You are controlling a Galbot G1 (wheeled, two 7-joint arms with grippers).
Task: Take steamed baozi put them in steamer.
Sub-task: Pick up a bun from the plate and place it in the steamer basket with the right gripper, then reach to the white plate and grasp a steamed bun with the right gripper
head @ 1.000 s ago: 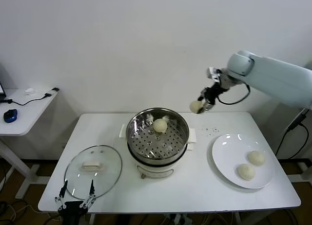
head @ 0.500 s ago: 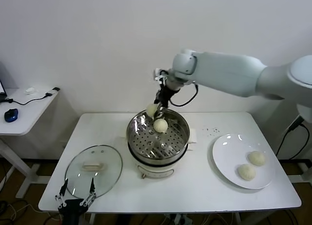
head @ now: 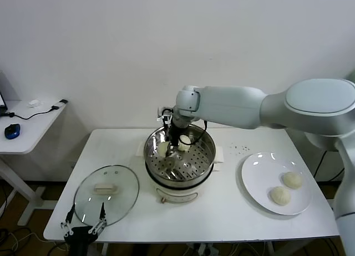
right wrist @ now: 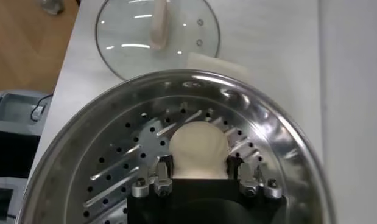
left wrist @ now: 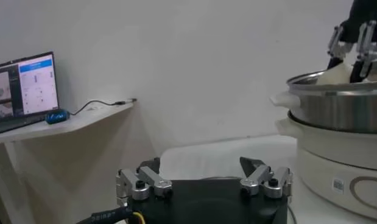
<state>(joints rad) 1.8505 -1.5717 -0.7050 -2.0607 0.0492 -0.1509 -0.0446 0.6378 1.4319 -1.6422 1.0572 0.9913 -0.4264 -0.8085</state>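
My right gripper [head: 170,142] is down inside the steel steamer [head: 206,156], just left of its centre. It is shut on a cream-white baozi [head: 162,149]. In the right wrist view the baozi [right wrist: 198,146] sits between the fingers [right wrist: 163,175], low over the steamer's perforated bottom [right wrist: 115,158]. A second baozi [head: 184,147] lies in the basket just right of the gripper, partly hidden by it. Two more baozi [head: 292,179] [head: 280,195] lie on the white plate [head: 258,181]. My left gripper [head: 83,227] is open and empty, parked above the table's front left edge.
The glass lid [head: 106,194] with a white handle lies flat on the table left of the steamer; it also shows in the right wrist view [right wrist: 158,30]. A side desk with a blue mouse [head: 11,131] stands at far left. The left wrist view shows the steamer's side [left wrist: 340,106].
My right arm has swung left from beside the steamer to over it and lowered the held baozi into the basket. The left arm has not moved.
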